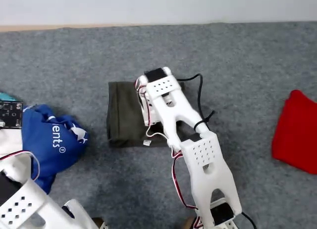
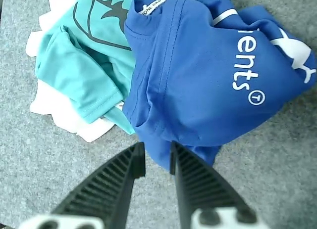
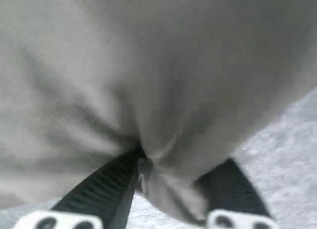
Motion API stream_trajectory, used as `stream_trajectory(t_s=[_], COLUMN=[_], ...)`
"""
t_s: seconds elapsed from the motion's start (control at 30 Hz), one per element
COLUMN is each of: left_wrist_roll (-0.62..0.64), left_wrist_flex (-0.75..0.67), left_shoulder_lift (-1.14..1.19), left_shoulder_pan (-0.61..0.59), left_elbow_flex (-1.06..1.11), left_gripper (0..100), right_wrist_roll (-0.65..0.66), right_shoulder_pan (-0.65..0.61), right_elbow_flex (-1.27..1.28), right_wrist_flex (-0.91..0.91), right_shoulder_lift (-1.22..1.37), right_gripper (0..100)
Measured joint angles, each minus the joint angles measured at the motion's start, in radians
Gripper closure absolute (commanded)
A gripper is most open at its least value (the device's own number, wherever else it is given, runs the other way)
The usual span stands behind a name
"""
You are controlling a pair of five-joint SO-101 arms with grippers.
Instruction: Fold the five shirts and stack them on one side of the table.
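Item 1: my right gripper (image 3: 182,163), closed on a bunched fold of the olive shirt (image 1: 124,115), cloth pinched between the two fingers. The shirt is a rough rectangle at the middle of the grey worktop (image 1: 237,61).

Item 2: my left gripper (image 2: 157,157), fingers a narrow gap apart, holding nothing, just beside the near edge of the blue shirt (image 2: 208,80).

Item 3: blue shirt, crumpled, white lettering up, at the worktop's left side. It overlaps a teal shirt (image 2: 84,66), which lies on a white shirt (image 2: 54,110).

Item 4: red shirt (image 1: 297,132), at the right edge, well apart from the rest.
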Motion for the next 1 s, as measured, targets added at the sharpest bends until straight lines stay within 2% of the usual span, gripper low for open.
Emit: stream_trajectory(t_s=[0.3, 0.5, 0.67, 0.87, 1.0], left_wrist_roll=[0.0, -0.002, -0.002, -0.002, -0.002], left_wrist_flex=[0.0, 0.0, 0.0, 0.0, 0.0], left_shoulder_lift=[0.0, 0.0, 0.0, 0.0, 0.0], left_shoulder_pan=[0.0, 0.0, 0.0, 0.0, 0.0], left_elbow_flex=[0.0, 0.0, 0.0, 0.0, 0.0], left_gripper=[91, 91, 91, 91, 91], right_wrist_roll=[0.072, 0.187, 0.396, 0.718, 0.933], right_shoulder_pan=[0.103, 0.222, 0.308, 0.42, 0.508], right_elbow_flex=[-0.006, -0.003, -0.003, -0.003, -0.003], right_wrist_flex=[0.005, 0.005, 0.005, -0.014, -0.091], right_shoulder_lift=[-0.012, -0.118, -0.209, -0.227, -0.227], right_gripper=[98.8, 98.9, 98.9, 98.9, 98.9])
